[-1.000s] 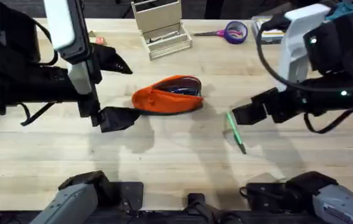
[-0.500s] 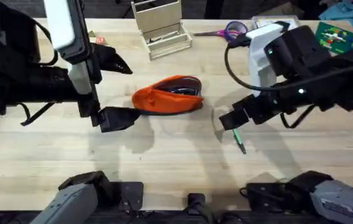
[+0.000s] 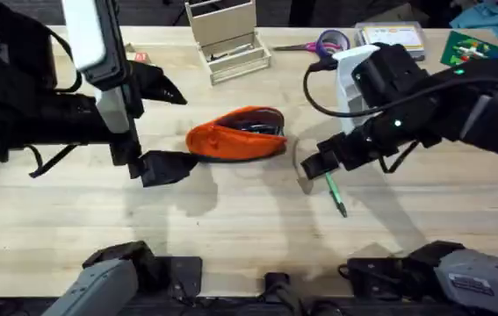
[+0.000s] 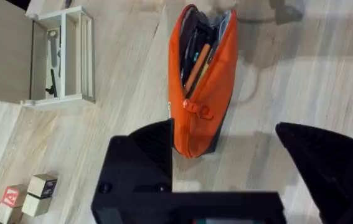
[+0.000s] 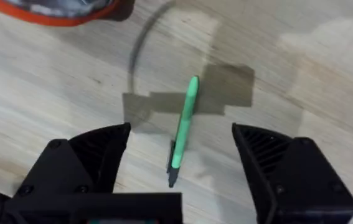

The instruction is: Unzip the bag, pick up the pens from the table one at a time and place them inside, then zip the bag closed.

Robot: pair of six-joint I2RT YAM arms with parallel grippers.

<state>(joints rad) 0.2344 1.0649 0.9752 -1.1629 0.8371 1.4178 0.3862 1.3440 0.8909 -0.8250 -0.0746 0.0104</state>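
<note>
Overhead and wrist views of a two-arm pen-packing task, mid-sequence. The bag (image 3: 237, 135), an orange pouch with a dark underside, lies near the middle of the table (image 3: 231, 219), well in from every edge. Its zipper is already open: the left wrist view shows the mouth gaping, with pen-like items inside (image 4: 196, 62) and the orange pull tab (image 4: 195, 109) at the closed end nearest the camera. The unzipping step therefore appears complete, and some contents seem already loaded.

The left gripper (image 3: 162, 166) hovers near the bag's left end, its fingers spread wide; in its wrist view the bag's end lies between the two fingers (image 4: 142, 155), beside one and clear of the other, touching neither.

One green pen (image 3: 333, 190) with a dark tip remains on the bare wood to the right of the bag, well apart from it and nearer the table's front edge. The right gripper (image 3: 314, 164) hovers over the pen's upper end, fingers apart; its wrist view shows the pen (image 5: 183, 130) lying between the open fingers, ungrasped.

Remaining, by this evidence: grasp this pen, carry it to the open mouth, release it inside, then draw the zipper shut. A wooden organiser (image 3: 227, 39) and purple-handled scissors (image 3: 323, 44) stand along the far edge.
</note>
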